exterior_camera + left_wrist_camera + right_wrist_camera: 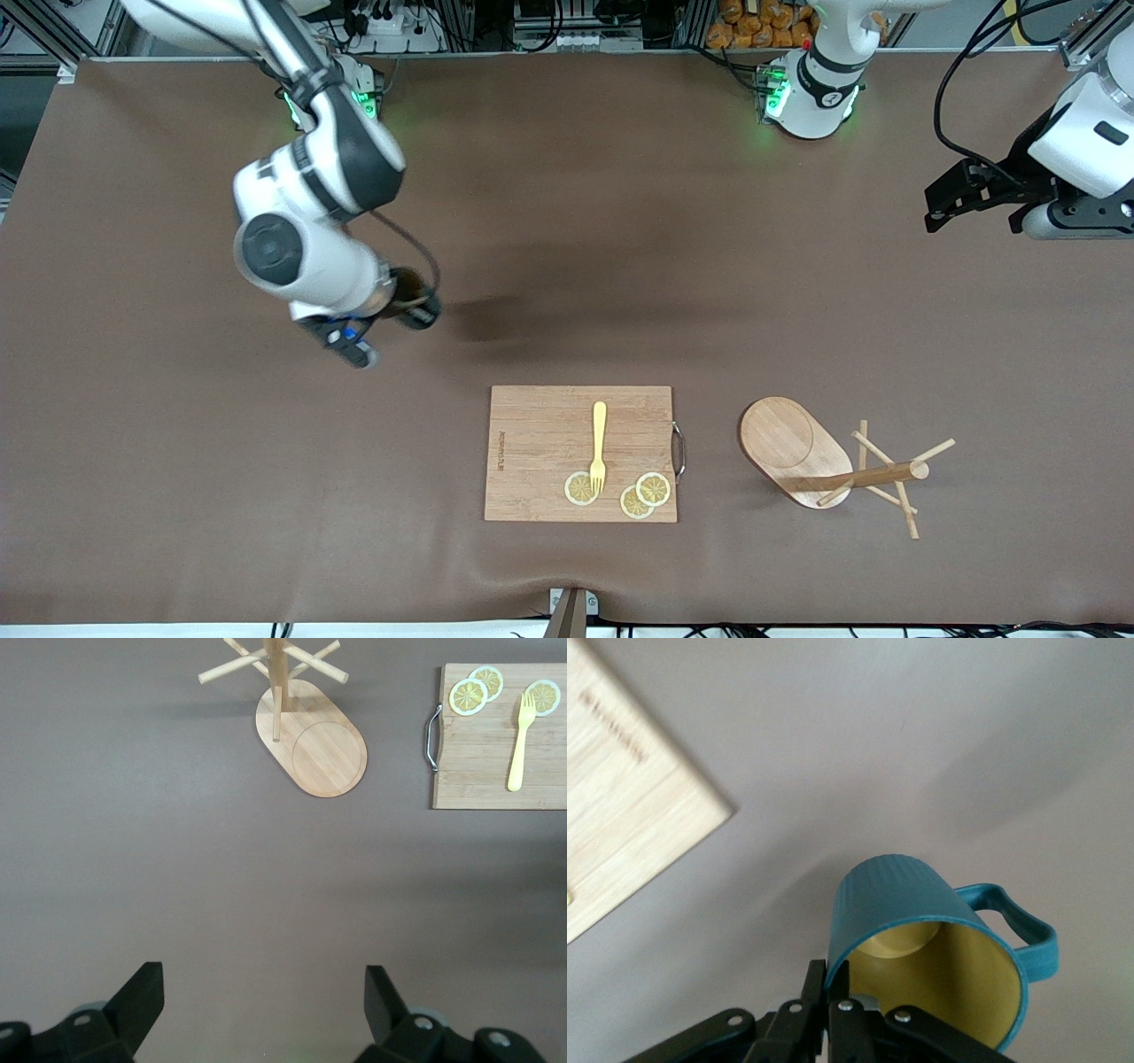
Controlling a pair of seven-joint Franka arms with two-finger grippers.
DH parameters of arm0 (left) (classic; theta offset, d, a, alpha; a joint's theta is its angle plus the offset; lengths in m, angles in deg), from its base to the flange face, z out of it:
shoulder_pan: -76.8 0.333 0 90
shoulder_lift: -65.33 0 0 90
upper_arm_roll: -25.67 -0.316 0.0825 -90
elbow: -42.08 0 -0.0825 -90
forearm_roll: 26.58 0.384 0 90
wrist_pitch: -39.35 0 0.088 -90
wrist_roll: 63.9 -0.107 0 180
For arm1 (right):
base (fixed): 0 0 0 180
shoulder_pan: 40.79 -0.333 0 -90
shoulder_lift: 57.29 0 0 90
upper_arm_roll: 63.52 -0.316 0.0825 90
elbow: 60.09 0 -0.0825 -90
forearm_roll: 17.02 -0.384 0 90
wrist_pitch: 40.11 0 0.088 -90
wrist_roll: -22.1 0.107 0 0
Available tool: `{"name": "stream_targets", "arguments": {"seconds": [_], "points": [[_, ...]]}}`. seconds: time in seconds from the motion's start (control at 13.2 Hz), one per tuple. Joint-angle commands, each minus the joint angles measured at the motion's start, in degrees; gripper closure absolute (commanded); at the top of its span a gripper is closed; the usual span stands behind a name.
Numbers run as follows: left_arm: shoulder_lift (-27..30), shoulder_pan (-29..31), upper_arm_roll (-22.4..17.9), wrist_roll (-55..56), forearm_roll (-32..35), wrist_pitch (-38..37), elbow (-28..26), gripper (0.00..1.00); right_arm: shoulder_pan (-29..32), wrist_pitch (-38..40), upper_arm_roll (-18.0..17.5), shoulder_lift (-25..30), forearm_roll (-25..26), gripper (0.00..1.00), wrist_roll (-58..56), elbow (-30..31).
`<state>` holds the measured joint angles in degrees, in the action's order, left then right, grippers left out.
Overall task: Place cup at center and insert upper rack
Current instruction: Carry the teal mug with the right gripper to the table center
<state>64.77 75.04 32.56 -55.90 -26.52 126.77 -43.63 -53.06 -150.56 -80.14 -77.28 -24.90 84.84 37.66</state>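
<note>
The dark teal cup [921,904] with a yellowish inside hangs from my right gripper [830,979], which is shut on its rim opposite the handle [1028,935]. In the front view the cup [415,304] is mostly hidden by the right gripper [390,310], above bare table toward the right arm's end. The wooden upper rack [797,443] stands on its oval base toward the left arm's end, beside the cutting board; it also shows in the left wrist view [310,744]. My left gripper [263,1001] is open and empty, waiting high over the table's end [941,208].
A rectangular wooden cutting board [540,452] lies near the front camera at mid-table, with a yellow fork [599,443] and lemon slices [645,494] on it and a metal handle [679,450] on the rack's side. The brown table [620,266] is bare between board and robot bases.
</note>
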Motion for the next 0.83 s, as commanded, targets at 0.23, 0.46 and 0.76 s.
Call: {"name": "stream_targets", "arguments": {"seconds": [0.23, 0.46, 0.76], "points": [[0.0, 0.3, 0.1, -1.1, -0.1, -0.7, 0.4, 0.00, -5.1, -4.8, -8.4, -0.3, 0.2, 1.00, 17.3, -0.4], [0.1, 0.4, 0.1, -1.1, -0.1, -0.8, 0.3, 0.00, -10.4, -6.2, -8.4, -3.2, 4.7, 1.00, 17.3, -0.4], [0.0, 0.3, 0.1, -0.7, -0.1, -0.8, 0.3, 0.00, -15.3, -11.5, -8.4, -8.3, 6.1, 1.00, 17.5, -0.9]]}}
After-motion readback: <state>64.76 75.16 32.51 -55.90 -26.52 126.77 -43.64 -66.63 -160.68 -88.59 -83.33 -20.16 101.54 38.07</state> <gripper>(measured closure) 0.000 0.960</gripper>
